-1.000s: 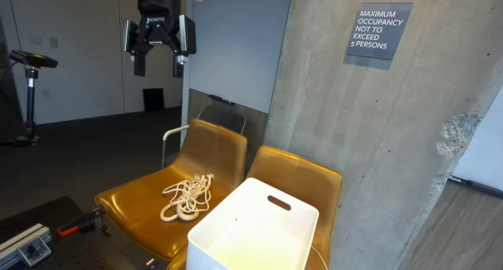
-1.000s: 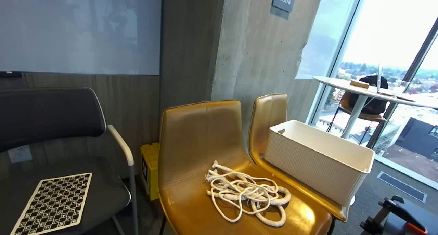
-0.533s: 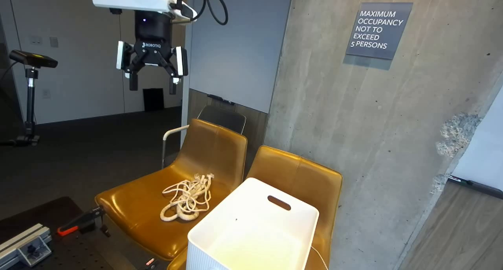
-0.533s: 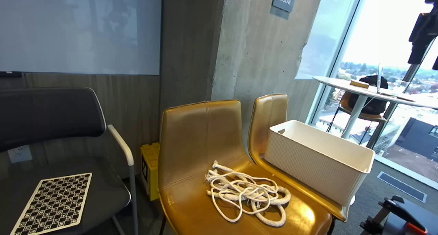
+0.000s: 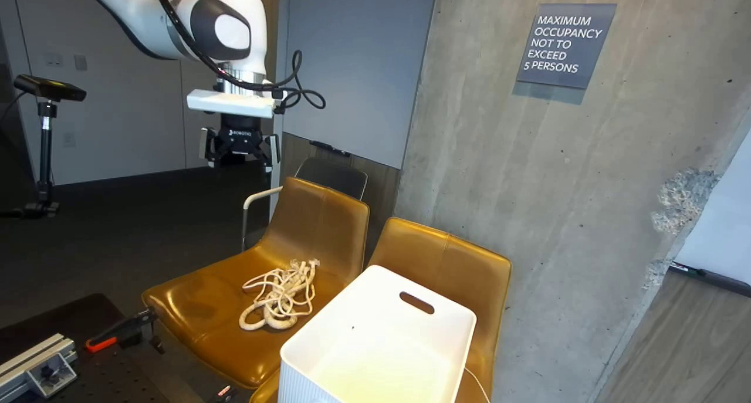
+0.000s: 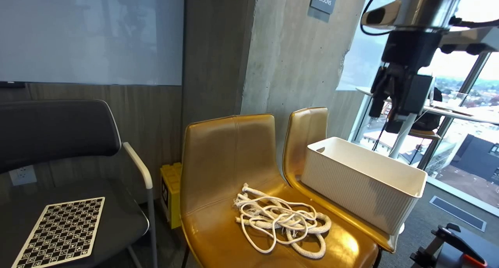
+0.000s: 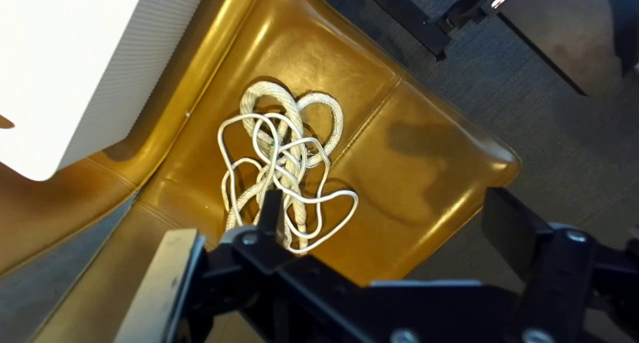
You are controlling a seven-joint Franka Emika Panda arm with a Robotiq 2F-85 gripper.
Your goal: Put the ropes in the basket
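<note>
Looks like approach phase: my gripper (image 7: 384,203) hangs, jaws apart, well clear of the ropes (image 7: 292,178); next I should centre over them, descend and pinch, basket (image 6: 347,182) after.

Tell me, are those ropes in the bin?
Out. In both exterior views the ropes lie tangled on one chair seat; the white bin stands on the next chair.

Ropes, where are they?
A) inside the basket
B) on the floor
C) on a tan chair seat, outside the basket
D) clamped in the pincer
C: in both exterior views the ropes lie in a loose tangle on a tan chair seat, while the basket sits on the neighbouring chair.
</note>
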